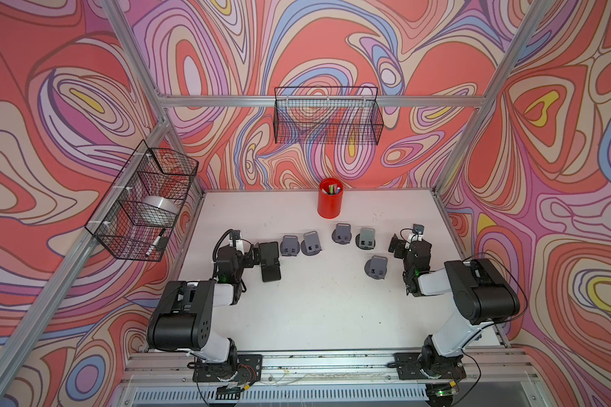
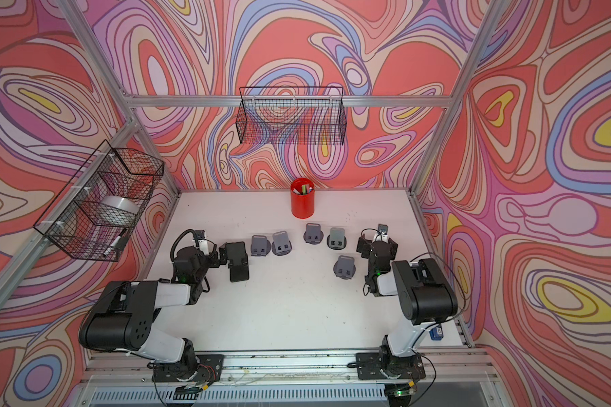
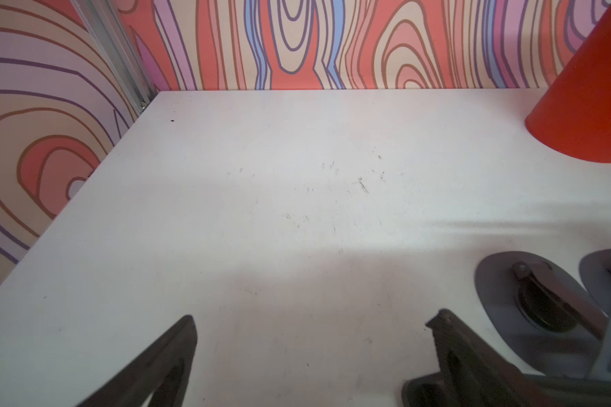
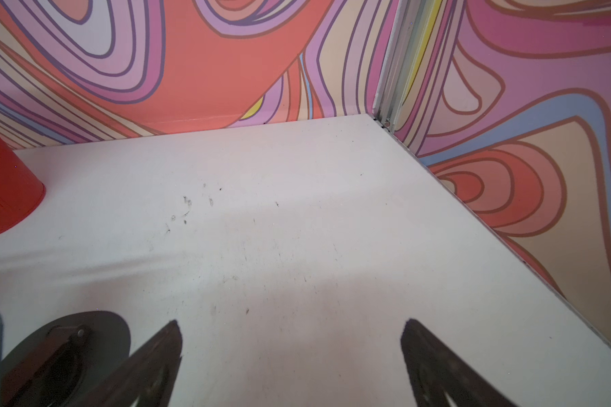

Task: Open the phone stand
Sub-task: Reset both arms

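Left wrist shows 2 grey phone stands; both top views, 5.

We see the left gripper low over the white table, fingers spread wide with only bare surface between them. Just beside one finger sits a black stand, with two grey phone stands past it. A red cup stands by the patterned wall.
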